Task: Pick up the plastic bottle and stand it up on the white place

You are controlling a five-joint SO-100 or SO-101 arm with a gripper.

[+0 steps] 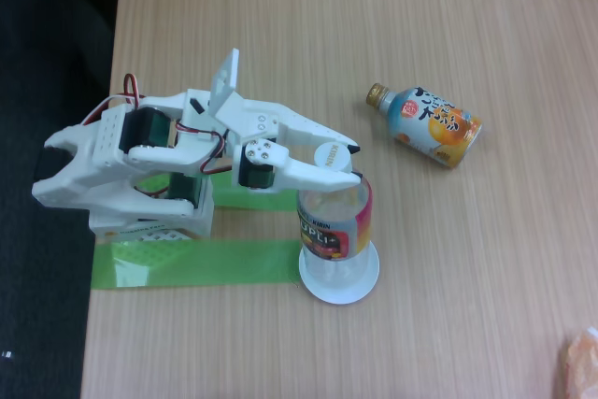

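The clear plastic bottle (334, 229) stands upright on the white place (339, 285), a small round disc near the table's middle front. Its label is yellow, orange and pink, and its white cap (332, 155) sits between the fingers. My white gripper (354, 161) reaches in from the left and is shut on the bottle at the cap and neck, one finger on each side. The bottle's clear base rests inside the disc's rim.
A shorter blue-and-orange bottle (430, 124) with a gold cap lies on its side at the back right. Green tape strips (196, 263) run beside the arm's base. The table's left edge borders a dark floor. An orange item (581, 362) sits at the bottom right corner.
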